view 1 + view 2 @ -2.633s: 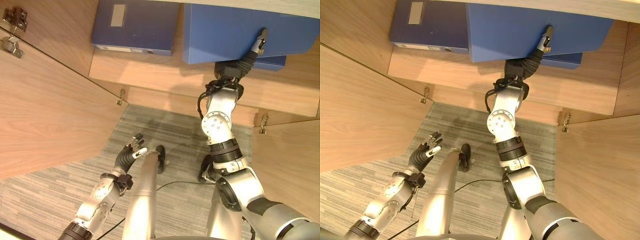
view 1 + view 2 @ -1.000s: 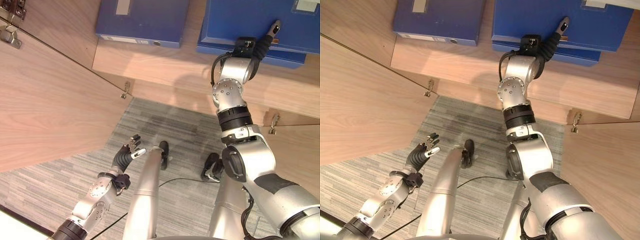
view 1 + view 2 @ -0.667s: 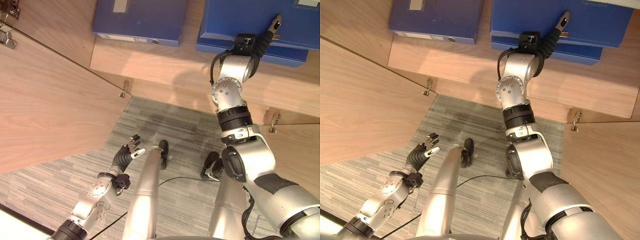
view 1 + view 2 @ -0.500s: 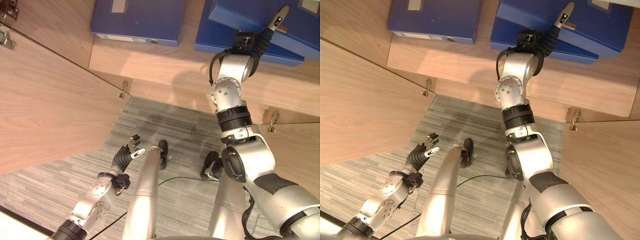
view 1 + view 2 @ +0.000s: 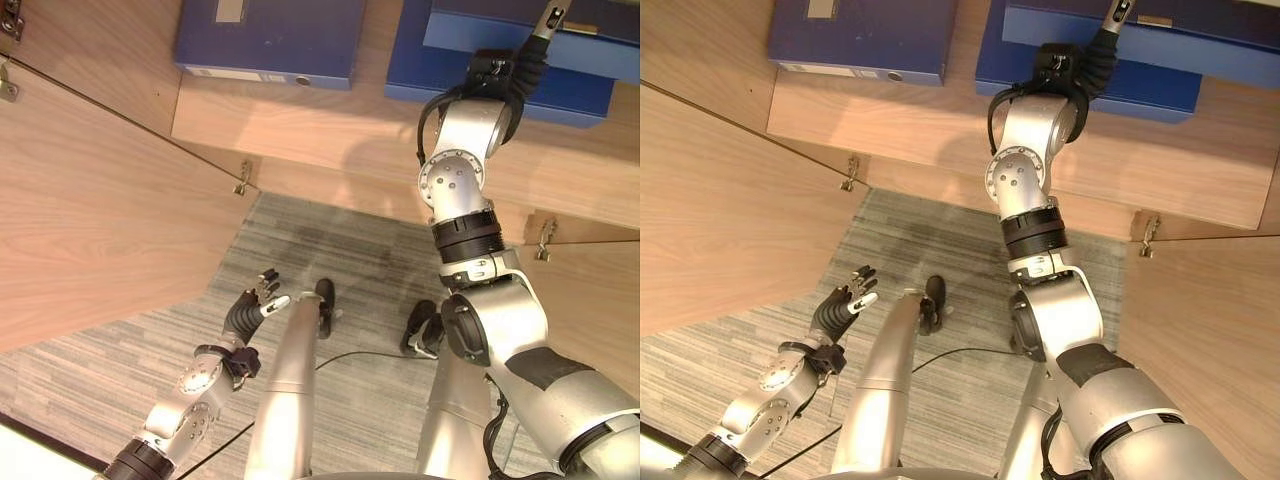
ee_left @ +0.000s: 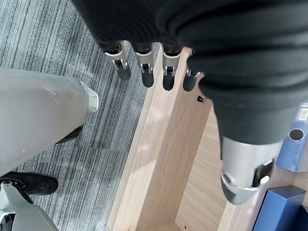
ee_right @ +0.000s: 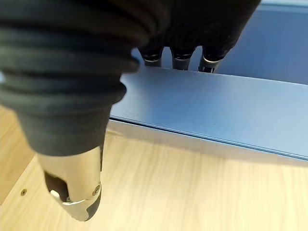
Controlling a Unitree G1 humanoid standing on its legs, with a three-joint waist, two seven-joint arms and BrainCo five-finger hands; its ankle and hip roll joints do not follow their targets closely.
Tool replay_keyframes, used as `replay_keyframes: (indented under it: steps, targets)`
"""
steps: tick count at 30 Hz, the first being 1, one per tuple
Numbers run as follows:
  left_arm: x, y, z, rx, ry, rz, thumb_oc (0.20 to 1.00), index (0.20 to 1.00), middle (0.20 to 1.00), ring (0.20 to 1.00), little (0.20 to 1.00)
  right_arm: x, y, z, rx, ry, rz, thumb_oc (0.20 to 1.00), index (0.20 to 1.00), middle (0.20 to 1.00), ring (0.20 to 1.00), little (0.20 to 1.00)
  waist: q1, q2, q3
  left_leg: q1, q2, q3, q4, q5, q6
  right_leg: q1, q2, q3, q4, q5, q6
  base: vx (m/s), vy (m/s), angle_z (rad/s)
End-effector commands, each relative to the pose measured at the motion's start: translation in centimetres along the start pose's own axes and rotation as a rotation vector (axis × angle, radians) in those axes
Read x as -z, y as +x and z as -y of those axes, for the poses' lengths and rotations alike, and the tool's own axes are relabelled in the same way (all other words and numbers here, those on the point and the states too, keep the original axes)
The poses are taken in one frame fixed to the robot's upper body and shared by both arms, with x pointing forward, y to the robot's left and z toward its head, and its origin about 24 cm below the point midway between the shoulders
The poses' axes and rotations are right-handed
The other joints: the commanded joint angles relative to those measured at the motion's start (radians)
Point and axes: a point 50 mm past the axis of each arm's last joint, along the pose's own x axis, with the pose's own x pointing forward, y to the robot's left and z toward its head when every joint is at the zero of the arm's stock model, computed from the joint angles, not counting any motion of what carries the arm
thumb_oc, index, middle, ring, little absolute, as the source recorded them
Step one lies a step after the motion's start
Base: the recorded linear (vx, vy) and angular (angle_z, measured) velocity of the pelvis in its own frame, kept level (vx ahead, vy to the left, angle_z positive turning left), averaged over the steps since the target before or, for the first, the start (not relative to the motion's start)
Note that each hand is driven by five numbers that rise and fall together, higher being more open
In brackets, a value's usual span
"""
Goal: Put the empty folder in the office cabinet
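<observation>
Right hand [image 5: 1102,45] fingers reach under the blue folder [image 5: 1170,45] atop another in the cabinet [image 5: 940,110].

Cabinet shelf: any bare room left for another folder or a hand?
Bare wood runs between the left folder and the stacked folders, and along the shelf's front edge. The right side is crowded: two folders stacked, right hand against the upper one. Left hand hangs low.

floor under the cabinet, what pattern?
Grey carpet with fine darker stripes; clearest in the left wrist view.
</observation>
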Motion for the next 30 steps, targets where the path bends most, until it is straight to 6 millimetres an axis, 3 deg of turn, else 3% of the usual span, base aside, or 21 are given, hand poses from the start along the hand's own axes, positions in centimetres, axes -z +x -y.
replay_keyframes:
  steps: [1, 5, 8, 9, 11, 14, 15, 19, 30]
  targets:
    - [-0.5, -1.0, -0.4, 0.016, 0.014, 0.017, 1.000, 1.000, 1.000, 1.000, 1.000, -0.5, -1.2, -4.7, -0.305, -0.117, 0.029, 1.000, 1.000, 1.000, 1.000, 1.000, 0.001, -0.008, -0.012, 0.024, -0.005, 0.014, -0.036, -0.046, 0.046, 0.033, 0.006, 0.025, -0.065, 0.039, 0.036, 0.00, 0.000, 0.00]
    - [-0.9, -1.2, -0.9, 0.018, 0.032, 0.024, 1.000, 1.000, 1.000, 1.000, 1.000, 0.0, -0.9, -4.9, -0.426, -0.292, -0.007, 1.000, 1.000, 1.000, 1.000, 1.000, -0.003, -0.016, -0.010, 0.023, 0.000, 0.016, -0.035, -0.043, 0.043, 0.033, 0.007, 0.024, -0.067, 0.040, 0.033, 0.00, 0.000, 0.00]
    - [-1.3, -1.7, -1.8, 0.006, 0.063, 0.024, 1.000, 1.000, 1.000, 1.000, 1.000, 1.4, -0.8, -4.8, -0.553, -0.544, -0.075, 1.000, 1.000, 1.000, 1.000, 1.000, -0.012, -0.034, -0.011, 0.018, 0.009, 0.016, -0.036, -0.038, 0.038, 0.029, 0.011, 0.020, -0.075, 0.047, 0.030, -0.01, -0.010, 0.00]
    - [-1.4, -2.1, -2.2, 0.001, 0.079, 0.023, 1.000, 1.000, 1.000, 1.000, 1.000, 1.8, -0.7, -4.7, -0.625, -0.709, -0.089, 1.000, 1.000, 1.000, 1.000, 1.000, -0.018, -0.043, -0.011, 0.015, 0.012, 0.016, -0.037, -0.035, 0.035, 0.026, 0.012, 0.017, -0.079, 0.051, 0.029, 0.00, 0.000, 0.00]
    - [-1.6, -2.2, -2.4, -0.004, 0.087, 0.027, 1.000, 1.000, 1.000, 1.000, 1.000, 1.9, -0.4, -4.6, -0.646, -0.797, -0.090, 1.000, 1.000, 1.000, 1.000, 1.000, -0.021, -0.045, -0.011, 0.011, 0.013, 0.016, -0.037, -0.034, 0.034, 0.023, 0.013, 0.015, -0.080, 0.053, 0.028, 0.00, 0.000, 0.00]
    - [-2.0, -2.7, -3.0, -0.016, 0.114, 0.037, 1.000, 1.000, 1.000, 1.000, 1.000, 2.5, -0.1, -4.9, -0.756, -1.106, -0.043, 1.000, 1.000, 1.000, 1.000, 1.000, -0.031, -0.058, -0.012, 0.003, 0.018, 0.014, -0.040, -0.030, 0.031, 0.017, 0.016, 0.010, -0.088, 0.062, 0.028, 0.00, 0.000, 0.00]
    - [-2.0, -3.1, -3.3, -0.025, 0.123, 0.036, 1.000, 1.000, 1.000, 1.000, 1.000, 2.7, -0.1, -5.2, -0.833, -1.281, 0.001, 1.000, 1.000, 1.000, 1.000, 1.000, -0.038, -0.065, -0.014, -0.002, 0.021, 0.012, -0.040, -0.029, 0.029, 0.014, 0.018, 0.006, -0.093, 0.065, 0.027, 0.00, 0.000, 0.00]
    - [-1.8, -3.6, -3.4, -0.023, 0.127, 0.023, 1.000, 1.000, 1.000, 1.000, 1.000, 2.5, 0.0, -5.1, -0.974, -1.593, 0.080, 1.000, 1.000, 1.000, 1.000, 1.000, -0.051, -0.069, -0.023, -0.015, 0.025, 0.007, -0.037, -0.030, 0.029, 0.004, 0.023, 0.000, -0.096, 0.067, 0.026, -0.01, -0.006, -0.04]
    - [-1.6, -3.7, -3.3, 0.007, 0.174, 0.013, 1.000, 1.000, 1.000, 1.000, 1.000, 0.8, 1.7, -1.0, -0.981, -1.958, 0.058, 1.000, 1.000, 1.000, 1.000, 1.000, -0.049, -0.061, -0.015, -0.013, 0.025, 0.011, -0.051, -0.025, 0.033, 0.008, 0.021, -0.006, -0.109, 0.068, 0.030, 0.00, -0.001, -0.03]
